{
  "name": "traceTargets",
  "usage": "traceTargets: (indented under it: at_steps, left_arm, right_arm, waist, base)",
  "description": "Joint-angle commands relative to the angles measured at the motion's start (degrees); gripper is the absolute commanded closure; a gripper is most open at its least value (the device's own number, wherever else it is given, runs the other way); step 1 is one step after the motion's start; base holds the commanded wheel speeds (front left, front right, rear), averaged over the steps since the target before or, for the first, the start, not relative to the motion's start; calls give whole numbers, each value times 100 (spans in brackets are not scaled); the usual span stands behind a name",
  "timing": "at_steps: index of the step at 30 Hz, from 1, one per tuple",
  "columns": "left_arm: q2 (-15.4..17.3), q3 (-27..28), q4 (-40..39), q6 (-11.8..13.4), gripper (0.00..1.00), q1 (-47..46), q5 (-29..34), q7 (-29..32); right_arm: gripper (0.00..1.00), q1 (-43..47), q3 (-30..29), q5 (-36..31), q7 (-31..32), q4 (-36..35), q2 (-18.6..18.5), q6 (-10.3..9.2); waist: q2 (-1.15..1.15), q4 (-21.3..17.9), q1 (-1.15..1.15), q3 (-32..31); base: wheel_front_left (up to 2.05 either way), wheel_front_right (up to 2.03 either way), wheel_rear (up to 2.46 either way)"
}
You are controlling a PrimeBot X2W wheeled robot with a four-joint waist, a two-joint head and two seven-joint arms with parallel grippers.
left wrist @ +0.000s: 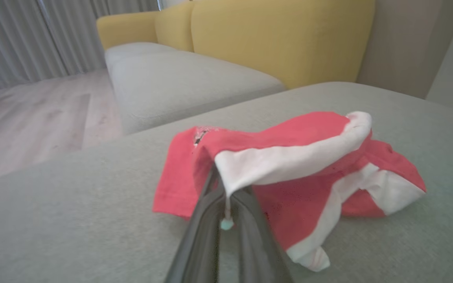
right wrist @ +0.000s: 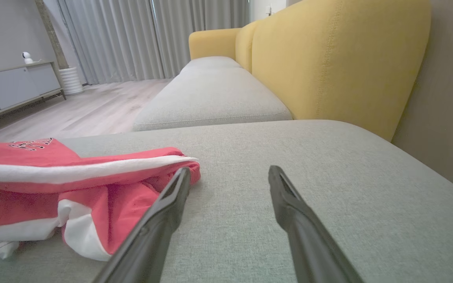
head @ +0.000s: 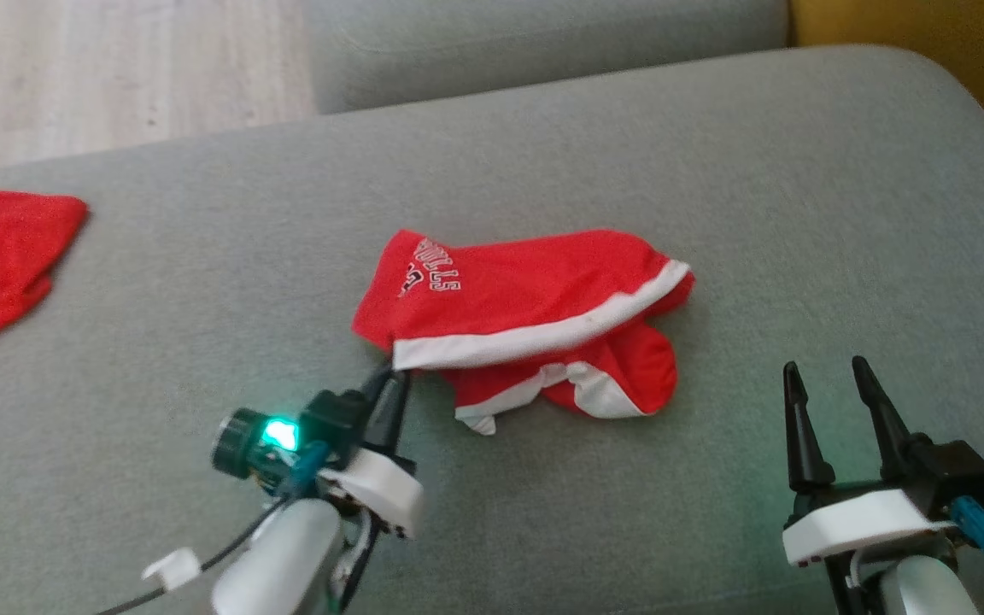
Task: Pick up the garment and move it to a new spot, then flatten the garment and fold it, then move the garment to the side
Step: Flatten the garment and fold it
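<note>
So the left gripper (head: 393, 377) is pinched tight on the white hem (left wrist: 281, 161) of the red "BULLS" shorts (head: 526, 299); right gripper (head: 829, 380) fingers spread wide, holding nothing, over the grey cushion (head: 714, 171).

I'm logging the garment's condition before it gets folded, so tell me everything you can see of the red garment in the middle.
The garment is red, soft-looking fabric with broad white bands along its edges and white lettering near one corner. It lies crumpled on the grey cushion, doubled over in layers rather than flat. The left gripper is shut on its white-banded near-left corner, and that edge stands a little raised. The pinched tip of the white band shows there between the fingers.
</note>
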Motion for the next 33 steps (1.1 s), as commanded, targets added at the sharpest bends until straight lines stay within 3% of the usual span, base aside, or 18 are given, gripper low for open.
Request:
traceTargets:
  at_steps: [1, 12, 20, 21, 22, 23, 24, 29, 33]
  left_arm:
    - [203, 280, -296, 73, 100, -99, 34, -67]
    - [1190, 815, -1313, 539, 100, 1055, -120, -3]
    - [1181, 887, -926, 571, 100, 1619, -434, 47]
    - [1149, 897, -870, 570, 85, 1627, -458, 36]
    - [1120, 901, -828, 573, 56, 1626, -465, 22]
    - [1094, 919, -802, 588, 12, 1619, -466, 5]
    - [1077, 937, -783, 618, 0, 1603, -446, -12]
    - [1108, 1105, -719, 797, 0, 1499, -287, -61]
    - [1091, 1222, -875, 772, 0, 1564, -221, -68]
  right_arm:
    - [0, -65, 114, 44, -62, -154, -38, 43]
    - [0, 116, 96, 102, -62, -80, -38, 43]
    - [0, 170, 35, 70, -62, -67, -38, 43]
    - [0, 172, 31, 65, -62, -62, -38, 43]
    - [0, 175, 27, 61, -62, -57, -38, 43]
    - [0, 178, 22, 57, -62, -52, -38, 43]
    - [0, 180, 15, 50, -62, -49, -38, 43]
    - [0, 196, 19, 23, -62, -47, -38, 43]
    - [0, 220, 31, 21, -62, -50, -38, 43]
  waist:
    - [0, 128, 0, -130]
    - [0, 329, 0, -505]
    - [0, 281, 0, -570]
    - [0, 279, 0, -575]
    - [0, 278, 0, -582]
    - [0, 279, 0, -590]
    - [0, 282, 0, -599]
    - [0, 318, 0, -663]
    - [0, 363, 0, -724]
  base:
    - [0, 0, 0]
    - [0, 0, 0]
    - [0, 0, 0]
    - [0, 0, 0]
    - [0, 0, 0]
    - [0, 0, 0]
    - [0, 0, 0]
    - [0, 0, 0]
    - [0, 0, 0]
